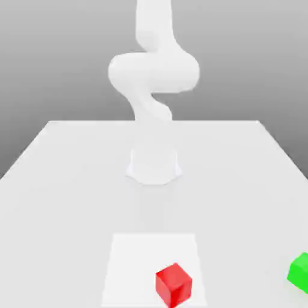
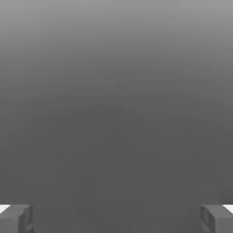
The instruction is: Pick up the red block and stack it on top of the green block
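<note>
Waiting wide open, the end effector [image 2: 116, 219] shows its two fingers [image 2: 18, 219] spread far apart in the hand view, gripping nothing, with plain grey between them. Over to the exterior view, reading it as a clock face, and there's the red block [image 1: 174, 285], down near six o'clock! It's sitting on the pale square patch [image 1: 135, 258], over toward that patch's four o'clock side, turned at an angle so that one upright edge points roughly to six o'clock, its top face brighter than the shaded side.

Swing round to four o'clock and here's the green block [image 1: 299, 274], resting on the surface [image 1: 72, 210] and cut off by the frame, also standing at an angle. From the red block it lies out at about three o'clock, well apart from it, and off the patch altogether. The two blocks are separate, no stack on the board!

Up the middle stands the white arm [image 1: 153, 72], its base [image 1: 154, 167] planted on the surface between the centre of the clock and the patch, its links bending as they climb and running out of frame at twelve o'clock. Behind the surface, a grey backdrop [image 1: 60, 54] fades darker going down.
</note>
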